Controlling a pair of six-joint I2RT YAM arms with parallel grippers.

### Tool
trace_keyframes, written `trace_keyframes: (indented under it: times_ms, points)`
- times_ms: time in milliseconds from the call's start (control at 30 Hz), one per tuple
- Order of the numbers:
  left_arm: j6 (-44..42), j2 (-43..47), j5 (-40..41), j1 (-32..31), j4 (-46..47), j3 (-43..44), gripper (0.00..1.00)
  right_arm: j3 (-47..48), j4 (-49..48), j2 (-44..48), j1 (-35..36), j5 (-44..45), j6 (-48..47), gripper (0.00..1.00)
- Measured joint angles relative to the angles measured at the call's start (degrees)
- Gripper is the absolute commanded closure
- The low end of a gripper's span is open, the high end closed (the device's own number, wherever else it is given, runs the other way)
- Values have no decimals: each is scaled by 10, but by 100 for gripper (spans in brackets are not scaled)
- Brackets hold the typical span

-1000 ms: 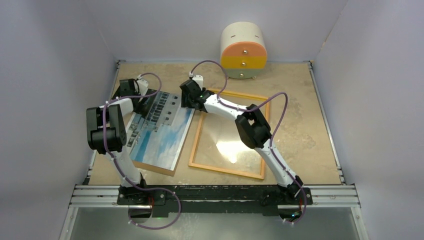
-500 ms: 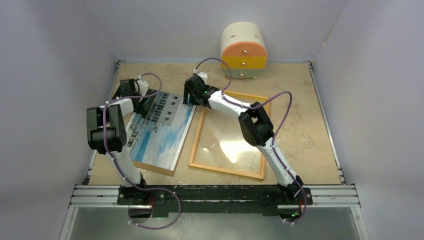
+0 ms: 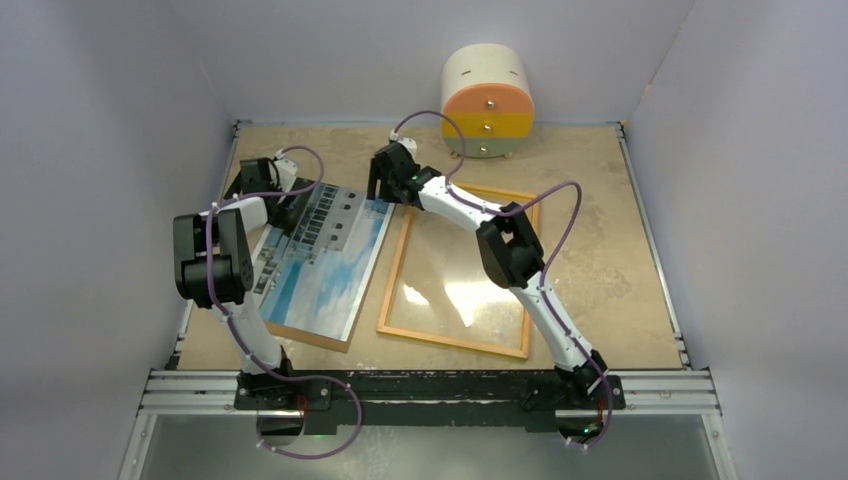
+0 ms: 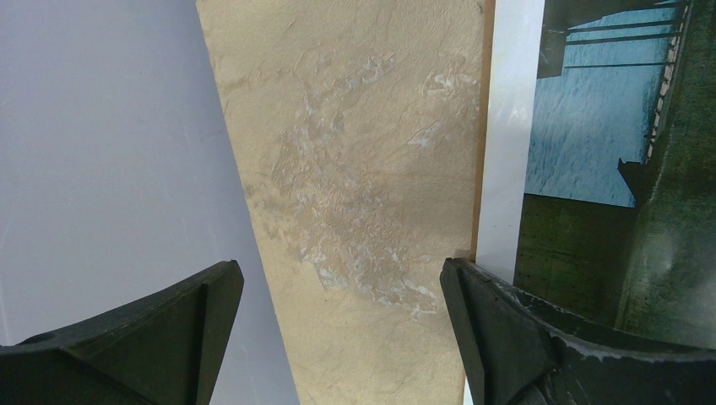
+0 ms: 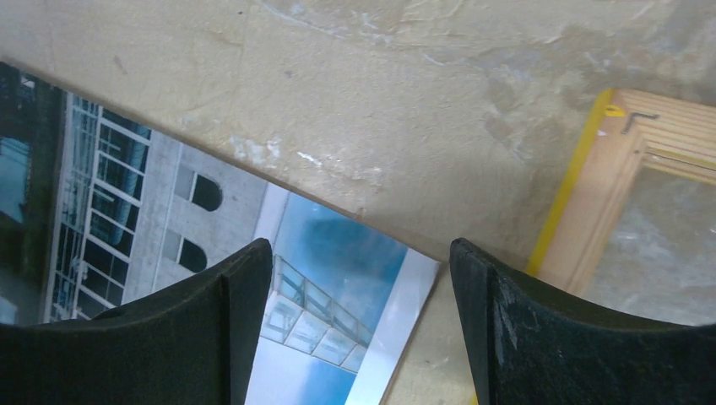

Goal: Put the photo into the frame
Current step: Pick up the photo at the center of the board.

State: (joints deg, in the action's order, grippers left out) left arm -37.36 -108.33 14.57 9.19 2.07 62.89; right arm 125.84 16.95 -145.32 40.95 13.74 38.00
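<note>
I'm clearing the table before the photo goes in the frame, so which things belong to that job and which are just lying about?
For the job: photo, frame.
Lying about: round drawer box at the back; brown board under the photo, possibly the frame's backing.

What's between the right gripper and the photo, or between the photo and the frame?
Nothing visible. The open right gripper hangs over a corner of the photo. Only a strip of bare table separates it from the frame. The pane is uncovered, though the right arm spans above it.
</note>
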Motion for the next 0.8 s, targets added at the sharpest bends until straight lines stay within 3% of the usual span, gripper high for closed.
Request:
trace_keyframes:
  times_ms: [333, 800]
  points:
    - [0, 0, 0, 0, 0, 0, 5, 2, -17, -5, -6, -46, 23, 29]
    - [-7, 0, 3, -2, 7, -4, 5, -153, -171, 55, -29, -114, 101, 37]
